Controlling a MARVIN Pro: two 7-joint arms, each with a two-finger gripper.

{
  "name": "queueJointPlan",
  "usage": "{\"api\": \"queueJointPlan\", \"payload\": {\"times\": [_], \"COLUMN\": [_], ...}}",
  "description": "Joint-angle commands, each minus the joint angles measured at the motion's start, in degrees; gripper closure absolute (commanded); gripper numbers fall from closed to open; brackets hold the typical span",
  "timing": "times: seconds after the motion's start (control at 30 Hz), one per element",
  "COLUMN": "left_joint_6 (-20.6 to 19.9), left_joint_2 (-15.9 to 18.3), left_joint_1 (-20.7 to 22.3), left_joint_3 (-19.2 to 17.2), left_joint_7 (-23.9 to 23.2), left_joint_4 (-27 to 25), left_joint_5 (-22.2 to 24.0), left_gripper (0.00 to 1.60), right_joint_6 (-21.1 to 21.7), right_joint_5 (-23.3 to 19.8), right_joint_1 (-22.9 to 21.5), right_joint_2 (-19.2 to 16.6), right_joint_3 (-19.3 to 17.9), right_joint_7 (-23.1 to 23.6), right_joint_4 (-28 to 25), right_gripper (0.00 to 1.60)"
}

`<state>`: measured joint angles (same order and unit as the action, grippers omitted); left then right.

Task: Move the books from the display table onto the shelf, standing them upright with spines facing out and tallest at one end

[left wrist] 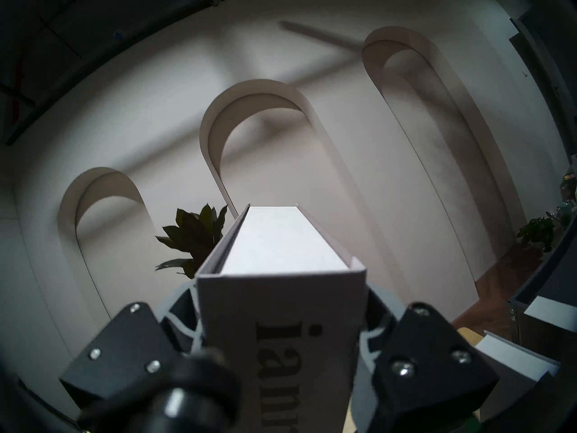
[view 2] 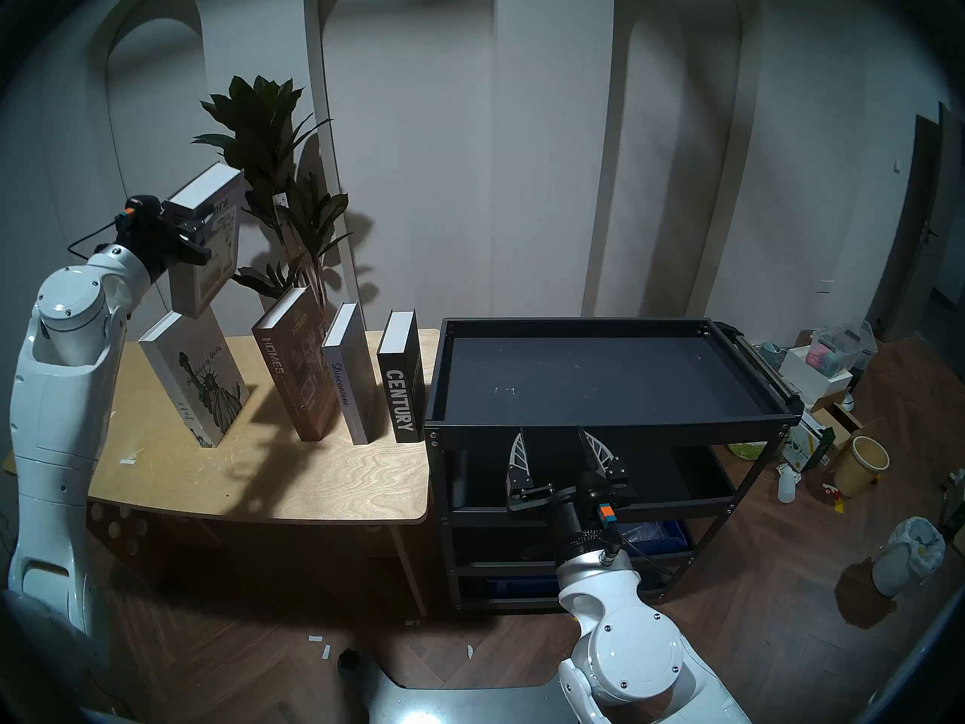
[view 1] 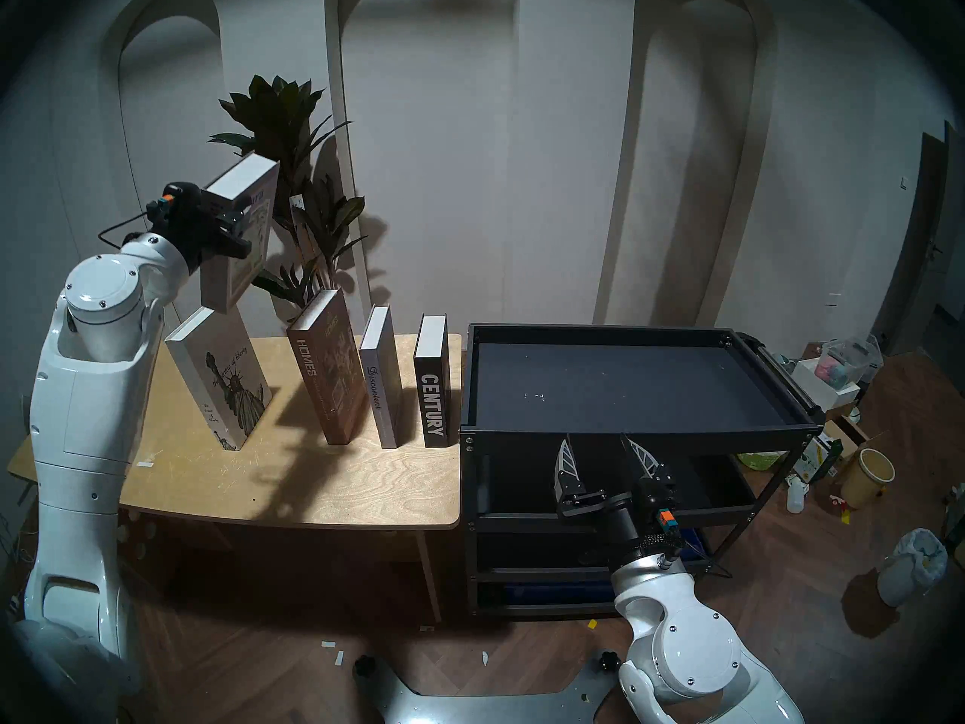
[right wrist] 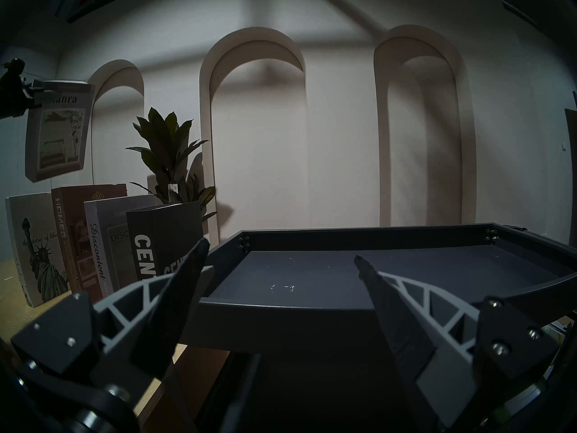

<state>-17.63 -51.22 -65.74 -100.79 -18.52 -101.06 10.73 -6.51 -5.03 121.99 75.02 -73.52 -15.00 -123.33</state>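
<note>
Five books total. One grey "ianra" book (view 1: 241, 232) in the air, upper left of the head view, clamped at its spine by the left gripper (view 1: 234, 233), clear of the display table (view 1: 292, 477). Four left standing on the table, left to right: white Statue of Liberty book (view 1: 219, 378), brown "HOMES" book (view 1: 326, 373), grey "Discontent" book (view 1: 382, 383), black "CENTURY" book (view 1: 433, 381) nearest the shelf (view 1: 626, 430). One black cart shelf at centre right, top tray bare, zero books on it. Two grippers: left closed on the "ianra" spine, right gripper (view 1: 600, 459) spread wide, holding nothing, lower centre, just in front of the shelf's front rim. One potted plant (view 1: 292, 148) behind the table.
</note>
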Motion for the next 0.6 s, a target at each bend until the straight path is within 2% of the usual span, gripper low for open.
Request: {"api": "queueJointPlan", "payload": {"times": [0.0,0.23,0.33,0.37,0.4,0.57], "left_joint_6": [-1.12,-4.51,-6.61,-6.69,-7.60,-10.93], "left_joint_2": [-0.26,-3.70,-5.93,-6.28,-7.24,-10.55], "left_joint_1": [6.36,9.62,11.93,10.32,12.09,15.06], "left_joint_3": [-0.53,1.02,3.29,3.21,4.39,8.63], "left_joint_7": [0.04,1.34,2.29,2.73,3.03,5.00], "left_joint_4": [-6.09,-9.40,-10.59,-11.68,-11.54,-12.58], "left_joint_5": [4.84,10.81,13.19,13.82,14.44,16.70], "left_gripper": [1.60,1.60,1.60,1.60,1.60,1.60], "right_joint_6": [-0.31,-0.30,-0.31,-0.31,-0.31,-0.32], "right_joint_5": [0.07,-0.10,-0.17,-0.19,-0.21,-0.32], "right_joint_1": [-0.38,-0.57,-0.67,-0.69,-0.72,-0.85], "right_joint_2": [0.00,-0.25,-0.37,-0.40,-0.44,-0.63], "right_joint_3": [-0.03,0.16,0.24,0.26,0.29,0.43], "right_joint_7": [0.00,-0.32,-0.45,-0.48,-0.54,-0.77], "right_joint_4": [-0.92,-0.67,-0.61,-0.59,-0.56,-0.43], "right_gripper": [0.00,0.00,0.00,0.00,0.00,0.00]}}
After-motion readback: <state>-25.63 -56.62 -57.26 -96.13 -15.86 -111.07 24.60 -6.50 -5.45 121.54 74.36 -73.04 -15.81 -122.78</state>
